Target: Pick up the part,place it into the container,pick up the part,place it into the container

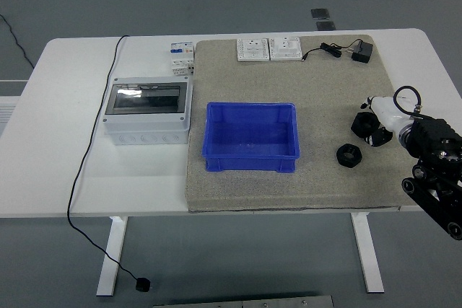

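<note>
Grey flooring surrounds a white table [43, 171], about half of it covered by a coarse grey mat [289, 70] running from the far edge to the near one. On the mat's left part sits an open blue container [252, 164], the landmark for everything else, and nothing shows inside it.

Left of the container, off the mat and on bare tabletop, stands a grey box with a dark see-through lid [147, 111]. A thin black cable [92, 151] passes beside that box, drops over the near edge and ends in a round black plug [143, 284] on the floor.

To the right of the container, the robot's right hand [382, 113] reaches in from the picture's right edge on a black arm [434, 167]. Its white and black fingers [380, 102] meet a black part [367, 129] on the mat, but whether they are clamped on it or merely touching cannot be told from this view. A second black part [352, 155], ring-shaped with flat sides, lies free on the mat between the container and that hand, nearer the front edge.

Behind the container, at the mat's far edge, lie two white square plates [268, 48] side by side. Right of them rests a small black adapter [362, 53] with its short lead. Behind and left of the container, just off the mat, stand small white switch units [182, 58].
</note>
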Action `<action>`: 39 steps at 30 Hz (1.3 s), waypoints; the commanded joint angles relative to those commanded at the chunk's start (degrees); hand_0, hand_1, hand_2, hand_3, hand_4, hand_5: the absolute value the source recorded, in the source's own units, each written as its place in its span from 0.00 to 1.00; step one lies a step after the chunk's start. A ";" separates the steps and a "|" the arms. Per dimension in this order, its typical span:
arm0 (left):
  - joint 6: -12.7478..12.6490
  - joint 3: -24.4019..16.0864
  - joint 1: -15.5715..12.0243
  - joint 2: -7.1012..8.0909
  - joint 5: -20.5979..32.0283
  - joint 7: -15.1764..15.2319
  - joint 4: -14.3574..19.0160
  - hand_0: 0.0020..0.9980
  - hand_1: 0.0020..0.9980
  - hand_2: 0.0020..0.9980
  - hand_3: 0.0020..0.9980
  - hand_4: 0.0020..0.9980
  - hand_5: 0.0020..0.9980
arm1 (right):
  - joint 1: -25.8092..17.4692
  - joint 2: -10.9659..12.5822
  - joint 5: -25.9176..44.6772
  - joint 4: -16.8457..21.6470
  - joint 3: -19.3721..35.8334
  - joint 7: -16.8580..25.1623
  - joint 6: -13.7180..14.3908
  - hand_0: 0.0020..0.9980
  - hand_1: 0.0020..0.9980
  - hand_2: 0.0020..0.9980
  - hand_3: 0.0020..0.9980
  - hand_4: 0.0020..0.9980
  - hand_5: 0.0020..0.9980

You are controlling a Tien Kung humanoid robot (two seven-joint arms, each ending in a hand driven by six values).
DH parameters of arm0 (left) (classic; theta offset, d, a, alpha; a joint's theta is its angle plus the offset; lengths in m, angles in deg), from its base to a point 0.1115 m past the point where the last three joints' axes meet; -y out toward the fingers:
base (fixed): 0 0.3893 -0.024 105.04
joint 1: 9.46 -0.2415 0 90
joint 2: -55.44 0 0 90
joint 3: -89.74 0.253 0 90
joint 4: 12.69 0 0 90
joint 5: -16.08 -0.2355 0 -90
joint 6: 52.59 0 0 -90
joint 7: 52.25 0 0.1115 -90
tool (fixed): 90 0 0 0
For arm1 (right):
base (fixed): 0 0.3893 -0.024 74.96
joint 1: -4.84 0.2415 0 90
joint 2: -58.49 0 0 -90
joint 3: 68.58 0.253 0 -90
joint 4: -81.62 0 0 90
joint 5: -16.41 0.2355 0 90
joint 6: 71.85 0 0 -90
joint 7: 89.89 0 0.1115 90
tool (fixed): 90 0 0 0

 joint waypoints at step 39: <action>-0.37 -0.31 -0.22 0.19 -0.44 0.82 0.00 0.73 0.59 0.62 0.69 0.70 0.75 | 4.81 -1.74 11.56 20.97 -12.12 5.07 9.63 0.67 0.65 0.60 0.65 0.45 0.00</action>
